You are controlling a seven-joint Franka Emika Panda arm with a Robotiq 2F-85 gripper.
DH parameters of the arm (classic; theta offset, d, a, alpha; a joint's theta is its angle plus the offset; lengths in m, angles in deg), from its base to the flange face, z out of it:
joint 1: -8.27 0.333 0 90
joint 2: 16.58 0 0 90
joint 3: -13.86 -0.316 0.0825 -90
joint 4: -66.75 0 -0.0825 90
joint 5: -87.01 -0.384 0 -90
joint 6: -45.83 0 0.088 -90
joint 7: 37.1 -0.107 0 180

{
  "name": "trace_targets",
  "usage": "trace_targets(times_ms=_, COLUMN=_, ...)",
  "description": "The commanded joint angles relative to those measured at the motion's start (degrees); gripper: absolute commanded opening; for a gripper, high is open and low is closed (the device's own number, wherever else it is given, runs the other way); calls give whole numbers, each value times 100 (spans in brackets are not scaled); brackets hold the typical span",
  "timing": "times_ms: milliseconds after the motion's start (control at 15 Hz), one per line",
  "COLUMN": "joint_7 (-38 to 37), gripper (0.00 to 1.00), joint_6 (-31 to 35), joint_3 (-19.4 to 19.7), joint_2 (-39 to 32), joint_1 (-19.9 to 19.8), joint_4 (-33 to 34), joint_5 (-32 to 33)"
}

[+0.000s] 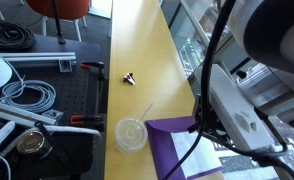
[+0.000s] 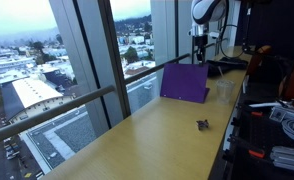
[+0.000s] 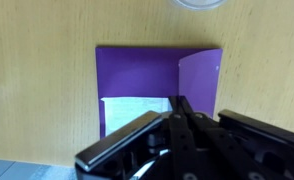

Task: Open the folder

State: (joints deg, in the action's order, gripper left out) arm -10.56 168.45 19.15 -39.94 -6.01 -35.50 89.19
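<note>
The purple folder point(image 3: 137, 70) lies on the yellow table with a white sheet point(image 3: 135, 108) showing inside. Its front cover point(image 2: 184, 84) stands raised, nearly upright, in an exterior view. It also shows in an exterior view point(image 1: 165, 150) beside the arm. My gripper point(image 3: 181, 101) has its fingers pressed together on the top edge of the raised cover point(image 3: 200, 80). In an exterior view my gripper point(image 2: 198, 62) sits right above the cover's upper edge.
A clear round cup with a straw point(image 1: 131, 134) lies next to the folder, and its edge shows in the wrist view point(image 3: 202, 3). A small copper-coloured object point(image 1: 130, 76) lies farther along the table point(image 1: 137, 40). Cables and tools fill the black bench point(image 1: 37, 100). Windows run along the table's other side.
</note>
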Motion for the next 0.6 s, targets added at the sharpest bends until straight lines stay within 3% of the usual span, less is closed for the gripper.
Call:
trace_targets(times_ms=0, joint_7=-839, gripper=0, joint_6=112, joint_3=82, joint_2=630, joint_1=545, joint_4=-570, joint_5=853)
trace_targets(times_ms=533, joint_7=-2975, gripper=0, joint_6=-109, joint_3=-533, joint_2=760, joint_1=2189, joint_4=-1087, joint_5=2713)
